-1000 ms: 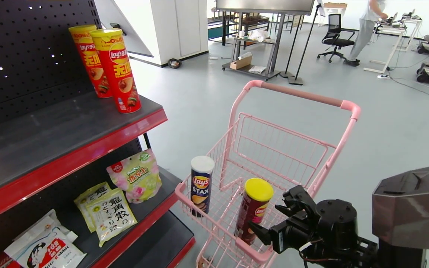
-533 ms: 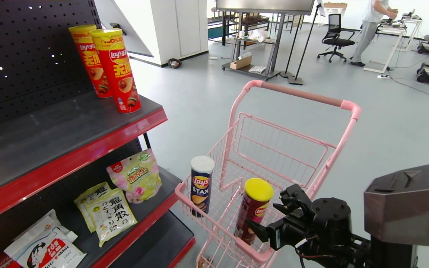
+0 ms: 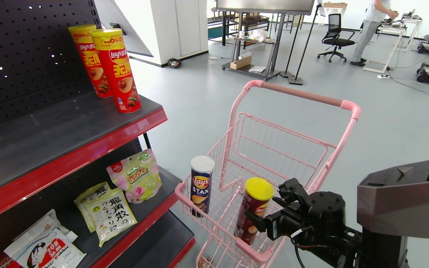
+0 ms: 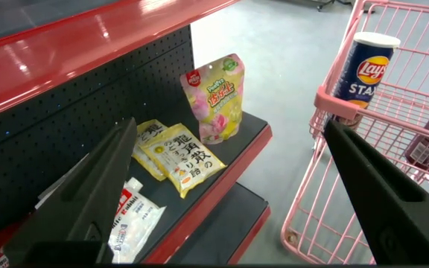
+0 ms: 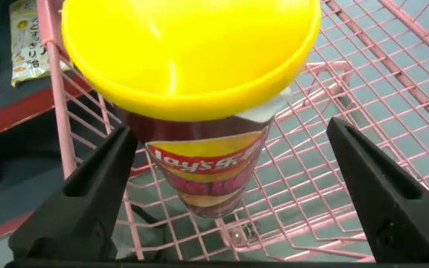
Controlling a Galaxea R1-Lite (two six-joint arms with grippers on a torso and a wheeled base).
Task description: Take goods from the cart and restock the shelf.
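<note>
Right gripper (image 3: 268, 205) spread wide around the yellow-lidded red can (image 3: 253, 210) in the pink cart (image 3: 300, 93), nothing clamped yet.

The can stands upright between the open fingers. The step in hand looks like the grasp. I judge it best to sink below the overhanging lid rim, centre on the body and close squarely, since a pinch at the lid would likely slip or tip it. Just under the gripper, the cart's near rim and wire side leave little room, so a straight lift should come before any swing. Beyond the gripper, a blue can (image 3: 200, 190) stands by the shelf-side rim, in the path of a low sweep. Farthest off, the top shelf (image 3: 50, 130) has bare room beside two red cans (image 3: 116, 70). The left gripper (image 4: 228, 126) hangs released and empty, facing the lower shelf.
</note>
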